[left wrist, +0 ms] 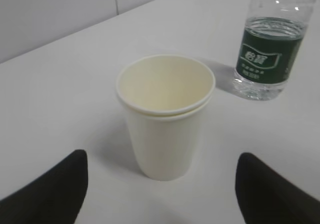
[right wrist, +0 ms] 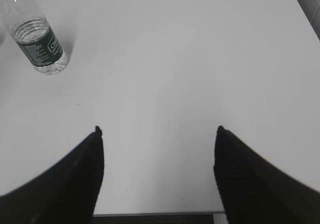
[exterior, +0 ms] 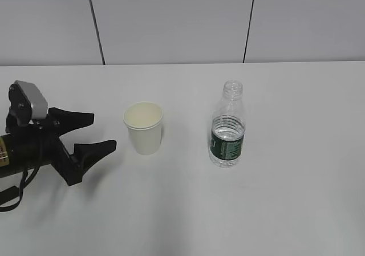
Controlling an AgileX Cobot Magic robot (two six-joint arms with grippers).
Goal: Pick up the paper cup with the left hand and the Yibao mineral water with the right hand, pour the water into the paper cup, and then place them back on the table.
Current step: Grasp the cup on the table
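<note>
Black robot arm with a grey camera box

At the left edge of the exterior view, the left hand [exterior: 94,133] is a matte black cylinder bearing a yellow sticker, a grey box on top, a looping black cable below, and two tapered black fingers [exterior: 97,149].

Gripper: my right hand [right wrist: 157,134] hovers above the table [right wrist: 170,59], jaws spread wide, nothing between them.
Bottle: Yibao mineral water [right wrist: 36,37] stands upper left, well apart, uncapped, partly filled, dark green label.
</note>
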